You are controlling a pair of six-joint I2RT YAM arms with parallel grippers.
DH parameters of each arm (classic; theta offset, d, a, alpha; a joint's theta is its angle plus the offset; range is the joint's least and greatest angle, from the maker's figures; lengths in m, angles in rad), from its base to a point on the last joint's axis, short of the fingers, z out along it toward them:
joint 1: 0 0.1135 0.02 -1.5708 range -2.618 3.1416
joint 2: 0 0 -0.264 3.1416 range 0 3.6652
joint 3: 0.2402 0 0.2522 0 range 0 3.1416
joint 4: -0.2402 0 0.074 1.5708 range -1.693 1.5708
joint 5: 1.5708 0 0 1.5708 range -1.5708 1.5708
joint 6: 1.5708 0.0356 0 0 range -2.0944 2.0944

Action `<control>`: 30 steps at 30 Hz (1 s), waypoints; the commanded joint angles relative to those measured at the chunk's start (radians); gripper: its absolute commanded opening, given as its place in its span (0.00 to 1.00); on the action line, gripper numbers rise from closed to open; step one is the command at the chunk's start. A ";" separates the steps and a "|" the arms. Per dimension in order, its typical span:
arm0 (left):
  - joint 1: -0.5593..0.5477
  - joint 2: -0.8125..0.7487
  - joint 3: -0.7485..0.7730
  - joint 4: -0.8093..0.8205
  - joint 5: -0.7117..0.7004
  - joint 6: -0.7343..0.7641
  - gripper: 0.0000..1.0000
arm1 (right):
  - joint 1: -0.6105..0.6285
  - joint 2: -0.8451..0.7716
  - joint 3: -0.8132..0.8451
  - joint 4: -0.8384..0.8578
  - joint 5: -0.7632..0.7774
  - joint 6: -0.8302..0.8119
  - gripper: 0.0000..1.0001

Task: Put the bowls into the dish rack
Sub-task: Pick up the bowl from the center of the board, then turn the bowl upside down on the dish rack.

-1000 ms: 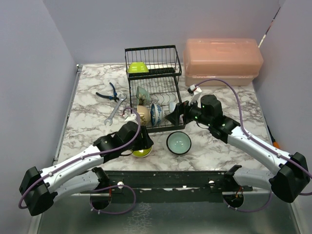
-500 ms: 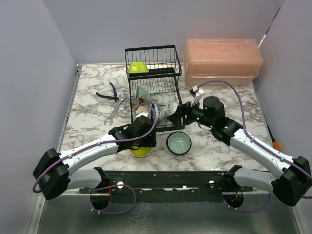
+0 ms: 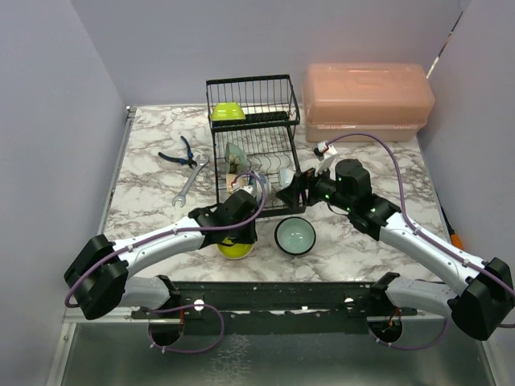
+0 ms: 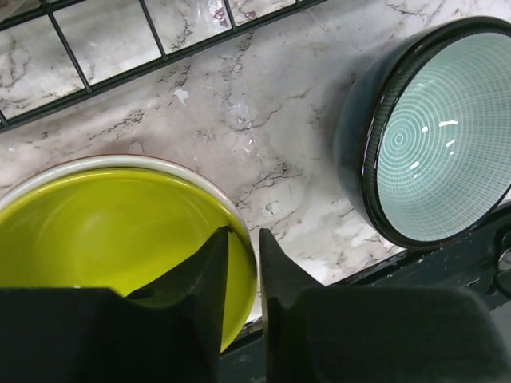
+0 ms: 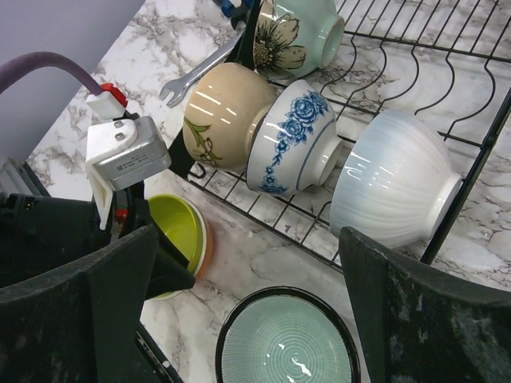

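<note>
A yellow-green bowl (image 3: 234,246) sits inside a white-rimmed bowl on the marble just in front of the black wire dish rack (image 3: 251,83). My left gripper (image 4: 243,235) is shut on its rim (image 4: 104,231), one finger inside and one outside. A pale teal bowl with a dark outside (image 3: 295,236) stands to its right, also in the left wrist view (image 4: 439,136). My right gripper (image 5: 249,235) is open and empty, hovering at the rack's front right (image 3: 292,190). The lower tier holds a white bowl (image 5: 395,179), a blue-patterned bowl (image 5: 291,148) and a beige bowl (image 5: 227,116). Another yellow-green bowl (image 3: 228,111) is in the upper shelf.
A flower-patterned bowl (image 5: 291,32) lies further back in the rack. A pink lidded box (image 3: 366,100) stands at the back right. Blue pliers (image 3: 179,154) and a wrench (image 3: 190,183) lie left of the rack. Grey walls close in on both sides.
My left arm has swung in and its gripper has come down onto the yellow-green bowl, which stayed in place. My right gripper drew back a little from the rack, then held still.
</note>
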 commanded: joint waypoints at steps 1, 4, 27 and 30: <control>0.005 -0.018 0.010 0.044 0.042 -0.004 0.17 | -0.002 -0.023 -0.009 0.002 0.033 -0.023 1.00; 0.005 -0.043 0.008 0.044 0.041 -0.006 0.07 | -0.002 -0.029 -0.012 0.001 0.033 -0.026 1.00; 0.018 -0.311 -0.025 0.112 0.006 -0.064 0.00 | -0.004 -0.043 0.010 -0.048 0.061 0.099 1.00; 0.018 -0.347 -0.031 0.142 0.005 -0.051 0.00 | -0.003 -0.031 0.025 -0.075 0.045 0.139 1.00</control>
